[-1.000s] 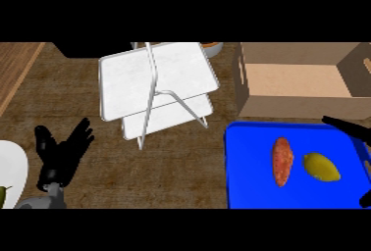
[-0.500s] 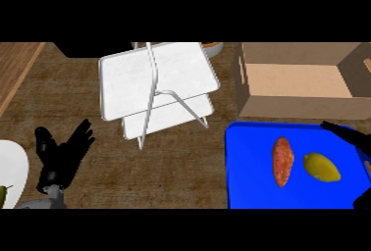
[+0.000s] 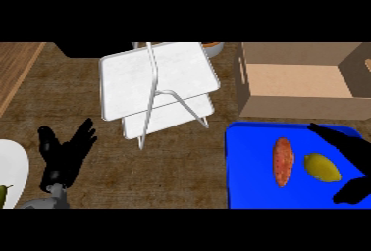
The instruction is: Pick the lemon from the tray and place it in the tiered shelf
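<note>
Two hands show in your head view.

Right hand (image 3: 349, 143): it enters at the right edge, over the right part of the blue tray (image 3: 250, 147). Its fingers (image 3: 328, 133) lie straight and stand apart from the thumb (image 3: 351, 192). It clamps nothing.

Lemon (image 3: 322, 167): it lies on the tray, in the gap between those fingers and the thumb, with the fingers on its far side and the thumb on its near right. You cannot tell from this view whether any finger touches it. It is not in the shelf.

Just left of the lemon, and apart from it, a reddish-orange sweet potato (image 3: 282, 162) lies with its long axis running near to far.

Left hand (image 3: 64, 156): it rests open at the near left over the brown counter (image 3: 181, 166), fingers up and spread, holding nothing. To its left, a white plate (image 3: 13, 166) is cut by the left edge. A small yellow-green item (image 3: 6, 192) sits on it, too small for you to name.

Tiered shelf (image 3: 159, 81): white, with two flat levels on a thin metal frame. It stands at far centre, well apart from the tray.

Cardboard box (image 3: 293, 78): open at the top, far right, just beyond the tray's far edge.

An orange-rimmed thing (image 3: 211, 45) shows behind the shelf's far right corner. You cannot tell what it is.
</note>
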